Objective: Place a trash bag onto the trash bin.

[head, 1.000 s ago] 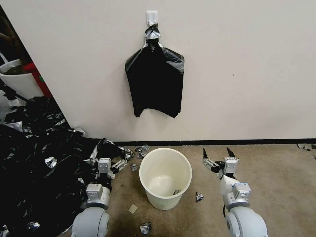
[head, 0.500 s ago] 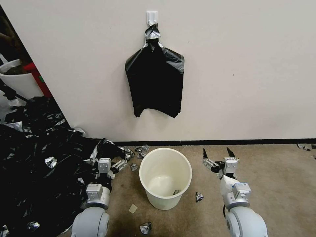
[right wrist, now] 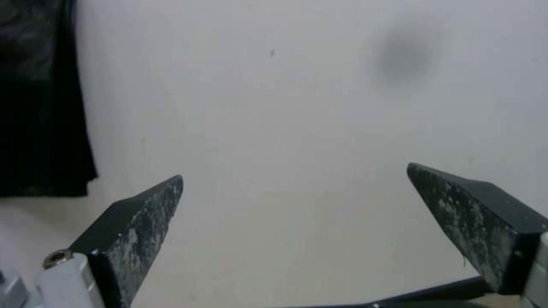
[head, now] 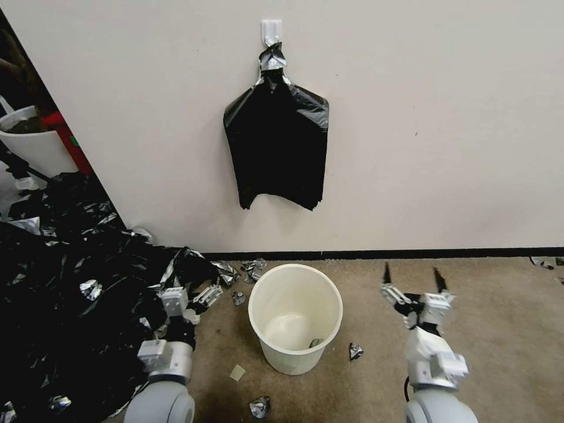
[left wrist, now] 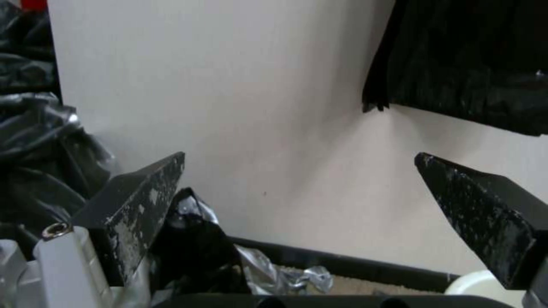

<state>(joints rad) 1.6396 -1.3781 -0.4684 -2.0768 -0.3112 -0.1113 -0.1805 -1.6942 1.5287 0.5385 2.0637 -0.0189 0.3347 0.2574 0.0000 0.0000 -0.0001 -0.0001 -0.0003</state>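
The cream trash bin [head: 292, 359] stands upright on the carpet near the wall, its mouth uncovered and a small scrap on its floor. No single trash bag is in view. My left gripper [head: 192, 289] is open just left of the bin, at the edge of the heap of black film; in the left wrist view its fingers [left wrist: 143, 201] are wide apart with nothing between them, and the bin's rim [left wrist: 474, 284] peeks in at a corner. My right gripper [head: 412, 271] is open to the right of the bin, empty, and faces the wall [right wrist: 295, 171].
A thick sheaf of black bags [head: 276, 147] with a grey-taped neck hangs from a wall hook above the bin. A huge heap of black film [head: 70, 294] covers the floor on the left. Silver scraps [head: 356, 351] dot the carpet. A white pot [head: 32, 144] stands far left.
Both arms have spread outward: the right gripper shifted to the right, the left gripper to the left into the film's edge. The bin and the hanging sheaf have not moved.
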